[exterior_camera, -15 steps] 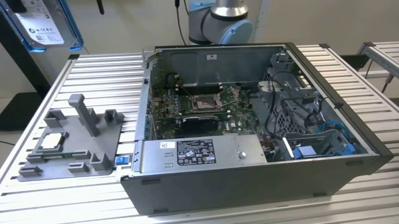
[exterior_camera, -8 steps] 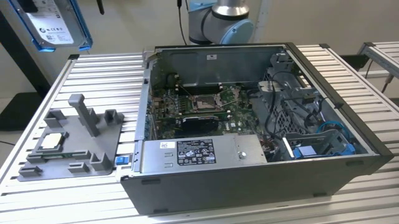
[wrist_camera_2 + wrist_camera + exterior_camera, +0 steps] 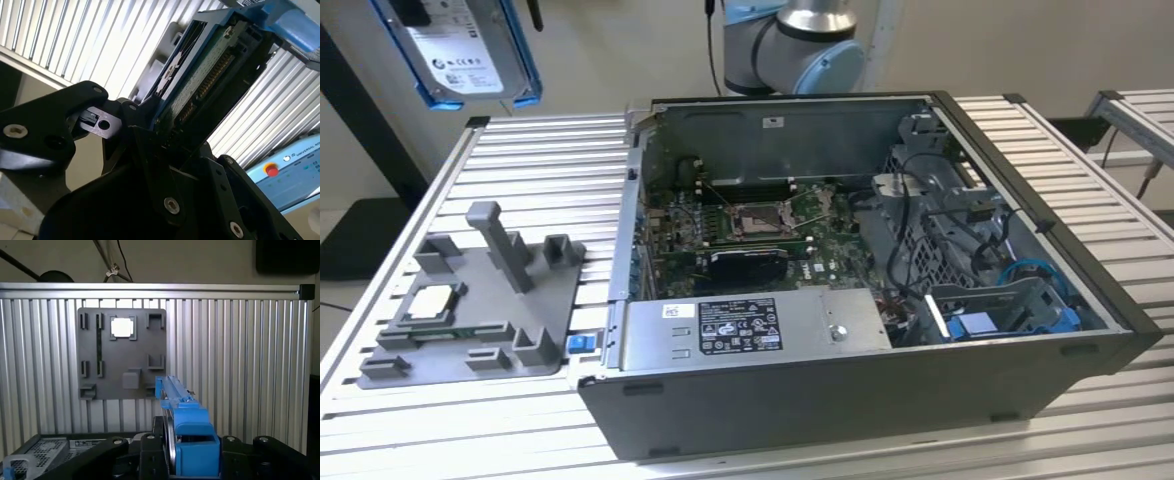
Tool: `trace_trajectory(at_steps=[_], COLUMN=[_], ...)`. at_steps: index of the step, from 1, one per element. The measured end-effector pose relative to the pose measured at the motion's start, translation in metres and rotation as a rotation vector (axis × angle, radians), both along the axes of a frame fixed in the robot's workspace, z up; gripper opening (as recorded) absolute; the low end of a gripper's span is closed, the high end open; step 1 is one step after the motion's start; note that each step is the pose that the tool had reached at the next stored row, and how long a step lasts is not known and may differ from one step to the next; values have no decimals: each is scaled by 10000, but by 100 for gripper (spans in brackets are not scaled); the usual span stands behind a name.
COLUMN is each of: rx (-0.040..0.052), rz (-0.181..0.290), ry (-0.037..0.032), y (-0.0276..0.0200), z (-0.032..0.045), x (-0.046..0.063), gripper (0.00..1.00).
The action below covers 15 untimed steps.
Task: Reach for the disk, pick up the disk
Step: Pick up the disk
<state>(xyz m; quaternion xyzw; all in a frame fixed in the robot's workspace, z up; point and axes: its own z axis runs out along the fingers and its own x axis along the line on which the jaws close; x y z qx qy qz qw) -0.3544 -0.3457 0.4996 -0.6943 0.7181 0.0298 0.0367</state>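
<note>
The disk (image 3: 470, 48), a silver-grey drive with a white label in a blue bracket, hangs in the air high above the table's far corner at the exterior view's left. My gripper (image 3: 454, 6) holds it from above, shut on it. In the second wrist view the disk (image 3: 202, 82) shows edge-on with its green circuit board, clamped between the black fingers (image 3: 150, 137). In the first wrist view the blue bracket of the disk (image 3: 186, 422) sticks out between the fingers (image 3: 150, 447), over the table far below.
An open computer case (image 3: 1067, 330) lies on the slatted metal table (image 3: 520, 150), with a blue bay (image 3: 987, 322) in its near corner at the exterior view's right. A grey fixture (image 3: 520, 330) (image 3: 145, 335) carries a small square chip (image 3: 430, 300) (image 3: 122, 327). The arm's base (image 3: 790, 45) stands behind the case.
</note>
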Motion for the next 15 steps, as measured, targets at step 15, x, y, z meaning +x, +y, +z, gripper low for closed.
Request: trace_trajectory(at_steps=[15], rx=[0], rz=[0], ry=[0], y=[0], z=[0], x=[468], gripper=[0])
